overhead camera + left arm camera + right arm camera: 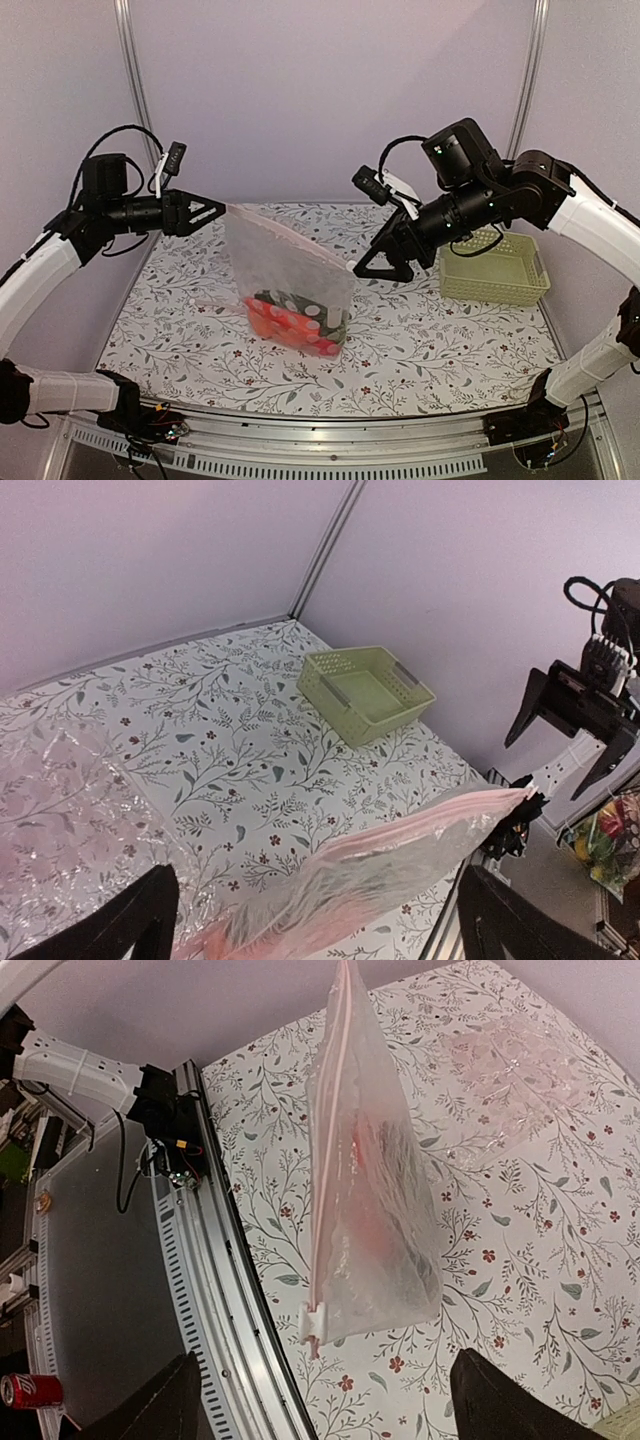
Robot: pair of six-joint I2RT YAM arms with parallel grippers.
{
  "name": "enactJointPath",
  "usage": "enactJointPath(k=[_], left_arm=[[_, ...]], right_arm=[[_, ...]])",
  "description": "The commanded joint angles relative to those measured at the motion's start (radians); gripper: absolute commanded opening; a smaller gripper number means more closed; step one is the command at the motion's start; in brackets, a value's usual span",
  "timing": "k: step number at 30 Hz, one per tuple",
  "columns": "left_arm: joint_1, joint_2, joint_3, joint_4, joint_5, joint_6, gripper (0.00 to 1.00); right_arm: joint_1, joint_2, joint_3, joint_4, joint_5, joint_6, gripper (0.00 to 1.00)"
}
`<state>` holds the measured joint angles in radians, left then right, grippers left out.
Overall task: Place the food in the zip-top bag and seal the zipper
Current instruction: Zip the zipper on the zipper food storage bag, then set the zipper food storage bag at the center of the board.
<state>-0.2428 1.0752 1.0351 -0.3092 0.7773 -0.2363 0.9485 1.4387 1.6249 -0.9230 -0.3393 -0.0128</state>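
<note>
- zip-top bag stands upright mid-table, bottom on the cloth, top edge strung between the two grippers
- food is inside the bag, piled at the bottom: orange, red and dark pieces; can't separate items through the crinkly plastic
- left gripper: jaws wide apart, holding nothing; in the left wrist view its fingers stand either side of the bag's pink top edge, not pinching it
- right gripper: jaws also spread wide, nothing held; fingers sit well apart at the bag's near corner
- zipper reads as one thin pink line down the bag edge, white slider at the end nearest the right gripper; can't tell if it is fully shut
- second flat clear plastic piece lies on the table beyond the bag
- yellow-green basket sits at the table's right side, well apart from the bag
</note>
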Motion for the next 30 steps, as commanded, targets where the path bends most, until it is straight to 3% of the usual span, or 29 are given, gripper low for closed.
enactJointPath(k=[1,9,15,20,24,30], left_arm=[[0.01,-0.029,-0.016,0.022,-0.011,0.012,0.99],[0.021,-0.046,-0.004,0.094,-0.052,-0.048,1.0],[0.043,-0.021,0.039,0.085,-0.237,-0.108,1.0],[0.102,-0.008,0.029,0.161,-0.291,-0.16,0.99],[0.176,0.005,0.011,0.187,-0.326,-0.156,1.0],[0.333,0.006,-0.126,0.256,-0.437,-0.134,0.99]], right_arm=[[-0.002,-0.025,-0.016,0.003,0.001,0.006,0.92],[-0.003,-0.085,-0.051,0.114,0.061,0.081,0.99],[-0.064,-0.094,-0.067,0.157,0.182,0.16,0.99],[-0.178,-0.112,-0.127,0.217,0.241,0.245,0.99],[-0.253,-0.119,-0.21,0.247,0.463,0.273,0.99],[-0.473,-0.153,-0.44,0.417,0.417,0.332,0.99]])
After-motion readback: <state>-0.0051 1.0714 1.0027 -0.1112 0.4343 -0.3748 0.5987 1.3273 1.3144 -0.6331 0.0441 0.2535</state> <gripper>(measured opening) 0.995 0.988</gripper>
